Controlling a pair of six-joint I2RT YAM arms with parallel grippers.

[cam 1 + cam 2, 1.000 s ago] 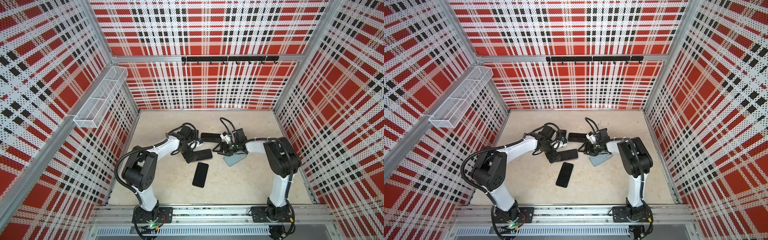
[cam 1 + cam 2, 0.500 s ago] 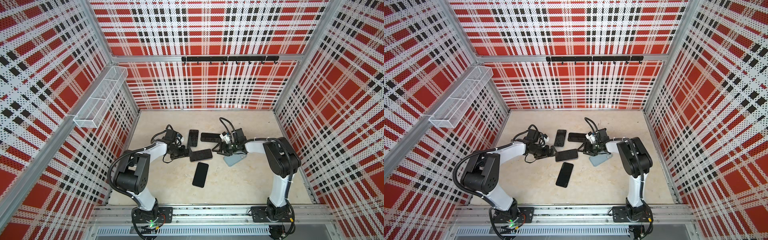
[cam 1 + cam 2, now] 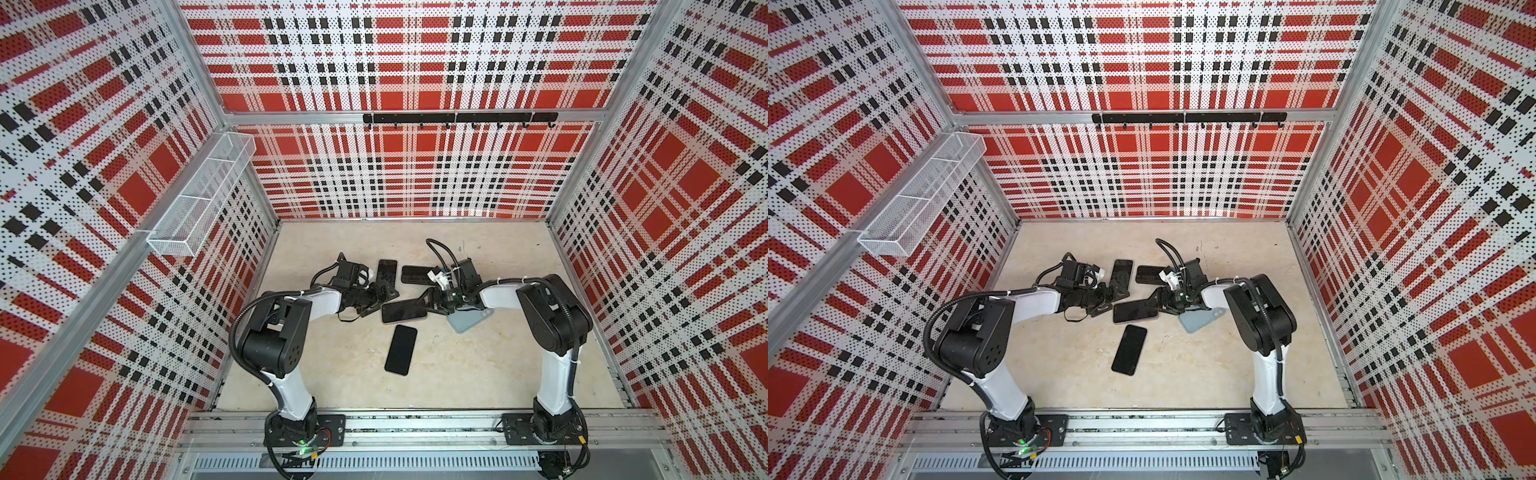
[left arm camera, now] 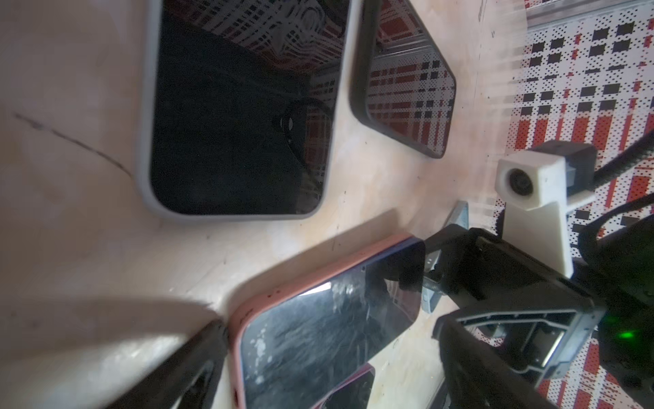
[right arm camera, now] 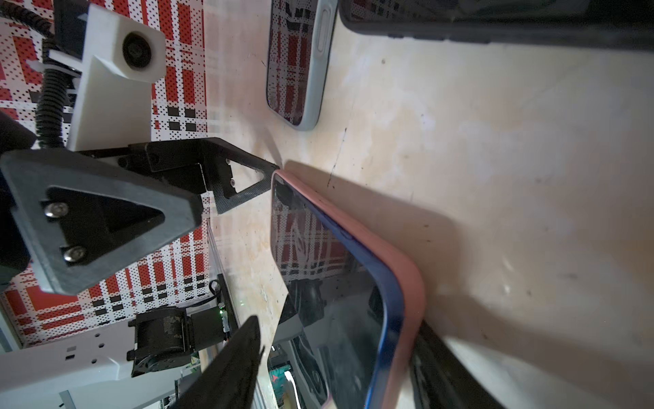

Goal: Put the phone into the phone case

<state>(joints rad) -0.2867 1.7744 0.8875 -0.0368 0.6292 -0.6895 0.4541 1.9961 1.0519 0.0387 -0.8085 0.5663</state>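
Note:
A dark-screened phone (image 3: 404, 311) (image 3: 1136, 311) lies mid-table inside a pink phone case (image 5: 407, 283) (image 4: 247, 311). Its blue edge (image 5: 385, 318) stands proud of the pink rim along one long side. My left gripper (image 3: 379, 300) (image 3: 1112, 300) is open at the phone's left end; one finger (image 4: 191, 368) shows beside the case. My right gripper (image 3: 428, 302) (image 3: 1160, 301) is open and straddles the right end. One of its fingers (image 5: 233, 364) stands apart from the screen, and the other (image 5: 446, 368) lies against the pink side.
A bare black phone (image 3: 401, 350) lies nearer the front. An empty light blue case (image 3: 469, 320) sits under the right arm. Two cased phones lie behind: a grey one (image 3: 386, 272) (image 4: 240, 117) and a dark one (image 3: 417, 274) (image 4: 407, 85).
My left gripper drew back to the left off the phone, uncovering the grey-cased phone behind, then came back toward the phone's left end. The right gripper has moved left onto the phone's right end.

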